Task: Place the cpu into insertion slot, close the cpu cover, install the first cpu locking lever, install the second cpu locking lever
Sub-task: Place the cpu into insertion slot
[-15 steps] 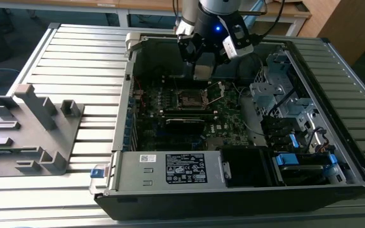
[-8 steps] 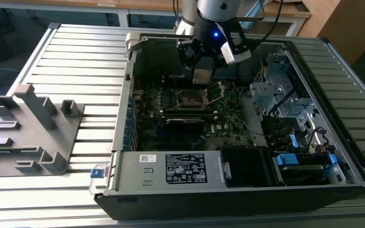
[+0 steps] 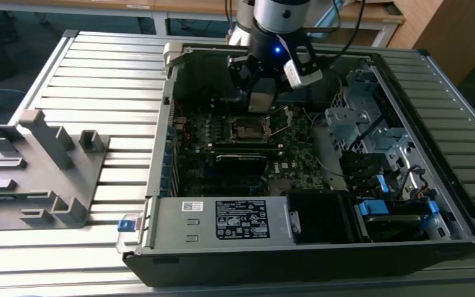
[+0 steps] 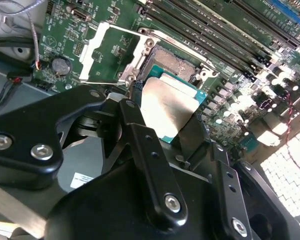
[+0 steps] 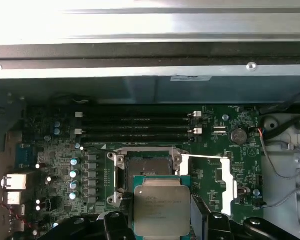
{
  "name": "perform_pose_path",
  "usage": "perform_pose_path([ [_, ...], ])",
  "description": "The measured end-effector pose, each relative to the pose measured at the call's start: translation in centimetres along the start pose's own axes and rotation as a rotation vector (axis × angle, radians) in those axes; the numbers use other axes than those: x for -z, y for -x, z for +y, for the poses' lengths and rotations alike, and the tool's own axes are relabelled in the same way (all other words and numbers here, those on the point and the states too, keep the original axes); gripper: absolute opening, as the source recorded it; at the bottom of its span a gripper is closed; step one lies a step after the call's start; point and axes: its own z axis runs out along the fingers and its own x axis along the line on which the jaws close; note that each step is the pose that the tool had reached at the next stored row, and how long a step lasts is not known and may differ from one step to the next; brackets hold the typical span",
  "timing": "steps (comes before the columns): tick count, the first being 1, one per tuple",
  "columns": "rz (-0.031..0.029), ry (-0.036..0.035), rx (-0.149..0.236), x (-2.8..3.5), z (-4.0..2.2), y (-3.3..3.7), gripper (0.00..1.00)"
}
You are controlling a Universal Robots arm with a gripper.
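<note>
My claw (image 5: 161, 204) is clenched tight on the cpu (image 5: 161, 215). One black finger presses on each side of the chip. In the second wrist view I can see the fingers (image 4: 136, 120) pinching its two edges. The cpu is a flat square, shiny grey on top with a green rim.

The cpu hangs in the air, tipped a little, right by the insertion slot (image 5: 146, 167). It is not lying down in the slot. In the first wrist view it hides the slot's near edge. I cannot tell if a corner touches the silver rim.

The cpu cover (image 5: 233, 182) is flipped open. It stands tilted up just beside the slot, and I can see green board through the hole in its middle.

On the far side of the slot, long black memory slots (image 5: 135, 127) run side by side. A round silver battery (image 5: 236, 135) sits on the board near the open cover.

In the exterior view the claw hangs down into an open computer case (image 3: 303, 266), over the green motherboard (image 3: 221, 176). A metal box with a white label (image 3: 221, 219) sits inside the case at its near end. The case lies on a grey table with ridges (image 3: 97, 74). On the exterior view's left a grey plastic stand (image 3: 35, 167) sits on the table, well apart from the case.
</note>
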Motion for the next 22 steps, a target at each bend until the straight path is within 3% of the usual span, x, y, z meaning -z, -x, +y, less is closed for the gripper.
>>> perform_pose_path([
  [7,-0.0030,0.0001,0.000,-0.45,-0.05,-0.40,0.54],
  [15,-0.0068,0.0003,0.001,-1.62,-0.16,-0.72,0.54],
  [22,-0.0072,0.0002,0.001,-1.69,-0.17,-0.76,0.54],
])
